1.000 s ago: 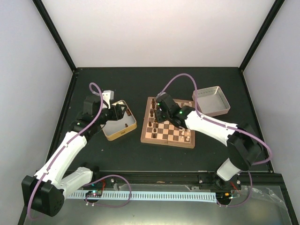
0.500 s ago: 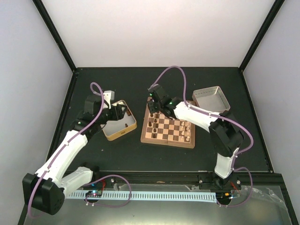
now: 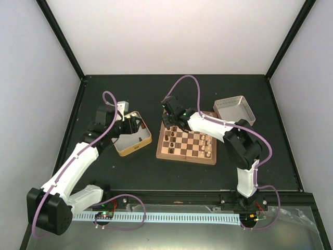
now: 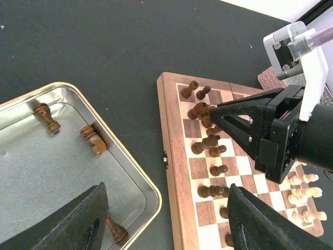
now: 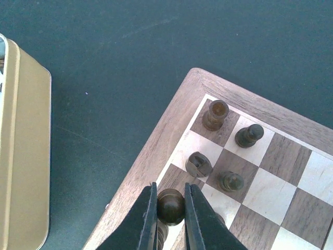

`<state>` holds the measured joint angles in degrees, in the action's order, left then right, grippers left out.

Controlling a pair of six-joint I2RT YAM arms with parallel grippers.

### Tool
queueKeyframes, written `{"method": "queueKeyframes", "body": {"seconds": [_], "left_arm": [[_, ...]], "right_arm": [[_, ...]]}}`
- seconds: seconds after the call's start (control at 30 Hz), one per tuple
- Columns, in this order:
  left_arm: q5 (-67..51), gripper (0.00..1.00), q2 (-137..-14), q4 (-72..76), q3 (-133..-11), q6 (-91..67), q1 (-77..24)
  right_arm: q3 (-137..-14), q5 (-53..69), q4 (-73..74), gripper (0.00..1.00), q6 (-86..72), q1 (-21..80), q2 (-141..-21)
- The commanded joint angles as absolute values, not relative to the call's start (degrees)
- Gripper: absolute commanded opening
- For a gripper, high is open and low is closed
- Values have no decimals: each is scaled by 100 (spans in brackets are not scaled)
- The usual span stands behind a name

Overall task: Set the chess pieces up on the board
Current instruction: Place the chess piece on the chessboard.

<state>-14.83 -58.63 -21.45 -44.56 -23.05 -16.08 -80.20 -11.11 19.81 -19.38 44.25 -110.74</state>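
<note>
The board (image 3: 183,157) lies at the table's middle, with several dark brown chess pieces (image 3: 170,139) standing on its left columns. My right gripper (image 5: 170,208) is shut on a dark brown piece (image 5: 170,204), held over the squares by the board's left border (image 5: 151,151) near the far-left corner. It also shows in the top view (image 3: 167,121). My left gripper (image 4: 164,229) is open and empty, straddling the gold tin's corner and the board's edge (image 4: 171,130). Three dark pieces (image 4: 92,138) lie in the gold tin (image 4: 130,161).
The gold tin (image 3: 132,148) sits left of the board. A silver tin (image 3: 234,111) sits at the board's far right. Pale cream pieces (image 3: 208,148) stand on the board's right side. Black frame posts and walls ring the table.
My right gripper has moved from over the board's far-left squares toward the far-left corner, its arm stretching out. The left arm has barely moved.
</note>
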Motion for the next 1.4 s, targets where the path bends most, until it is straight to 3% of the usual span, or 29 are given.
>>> {"method": "queueKeyframes", "body": {"seconds": [0.0,0.73,1.2,1.37], "left_arm": [[-1581,65,-5882,-2215,-4692,-2317,-1571],[-1650,65,-5943,-2254,-4696,-2328,-1564],[-1694,65,-5968,-2268,-4711,-2321,-1564],[-1696,65,-5970,-2269,-4711,-2313,-1564]], "right_arm": [[-8155,-1183,2003,9,-1915,4405,-11191],[-8156,-1151,2013,13,-1964,4332,-11443],[-8191,-1031,2047,27,-1975,4328,-11418],[-8178,-1055,2057,25,-1995,4321,-11369]]}}
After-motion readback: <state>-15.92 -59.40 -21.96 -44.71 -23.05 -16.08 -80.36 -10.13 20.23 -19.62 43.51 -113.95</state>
